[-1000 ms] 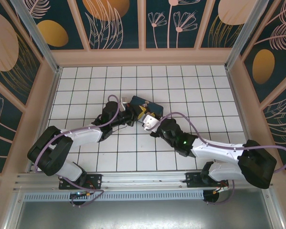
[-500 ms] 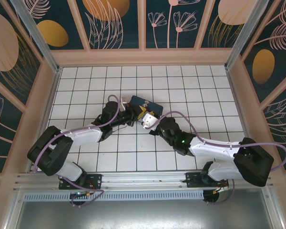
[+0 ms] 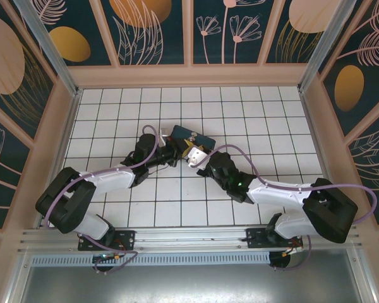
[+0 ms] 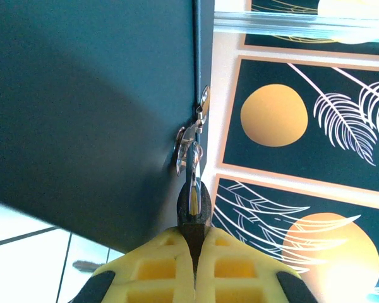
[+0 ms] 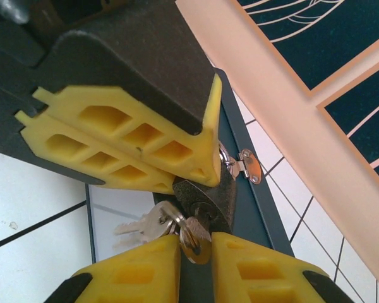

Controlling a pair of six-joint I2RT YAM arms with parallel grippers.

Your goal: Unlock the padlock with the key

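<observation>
The padlock (image 5: 210, 197), small with a dark body, hangs by its shackle from a silvery hasp (image 5: 247, 165) on the blue box (image 3: 199, 137). My left gripper (image 4: 194, 243) is shut on the padlock body (image 4: 193, 203), its yellow fingers (image 5: 126, 142) coming in from above in the right wrist view. The key (image 5: 199, 238) sits in the keyhole on the padlock's underside. My right gripper (image 5: 196, 247) is closing on the key's round head. Spare keys (image 5: 142, 227) dangle from the ring at the left. In the top view both grippers (image 3: 188, 153) meet at the box's near side.
The blue box lies on the white tiled floor (image 3: 240, 113) near the middle. Patterned walls (image 3: 189, 69) enclose the floor at the back and both sides. Both arms stretch inward from the near edge, the cables looping above them.
The right arm has pushed further left and forward toward the padlock. Its fingers have narrowed onto the key head. The left arm holds still.
</observation>
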